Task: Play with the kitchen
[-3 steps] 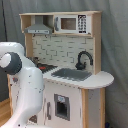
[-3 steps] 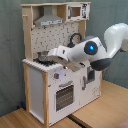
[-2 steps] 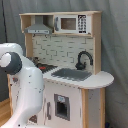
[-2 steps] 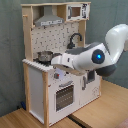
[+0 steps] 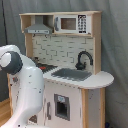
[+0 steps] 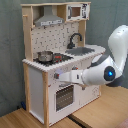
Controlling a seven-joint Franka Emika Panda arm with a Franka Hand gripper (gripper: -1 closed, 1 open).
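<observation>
fingers: cannot tell whether spread or pressed together; the tip of the arm ends right at the cabinet front in the second exterior view and no finger shape is readable.

gripper (image 6: pixel 56 76): reaches horizontally to the white front panel just under the worktop edge, above the oven door (image 6: pixel 64 97); looks touching or nearly touching, can't confirm contact. Probably going for a knob or the door, since that is where the controls sit.

arm: white Franka arm (image 6: pixel 107 62) with a blue-lit joint, stretched out level from the second exterior view's right; low pose fits work on the cabinet front, not the worktop. In the first exterior view only its white bulk (image 5: pixel 22 87) shows, blocking the lower left of the cabinet.

kitchen: tall toy play kitchen of white panels and pale wood (image 6: pixel 47 60), standing on a wooden tabletop against a grey backdrop; in the first exterior view (image 5: pixel 75 75) it fills the centre.

hob: black-red hob (image 6: pixel 57 58) on the worktop, small metal pot (image 6: pixel 45 56) sitting on it, untouched.

sink: grey sink (image 5: pixel 71 74) beside the hob, black curved tap (image 5: pixel 83 60) behind it.

top: grey hood (image 5: pixel 38 30) over the hob side, small white microwave (image 5: pixel 70 23) beside it.

stage: judged early, approach to the front panel.

risk: a hard push could shove the light kitchen.
</observation>
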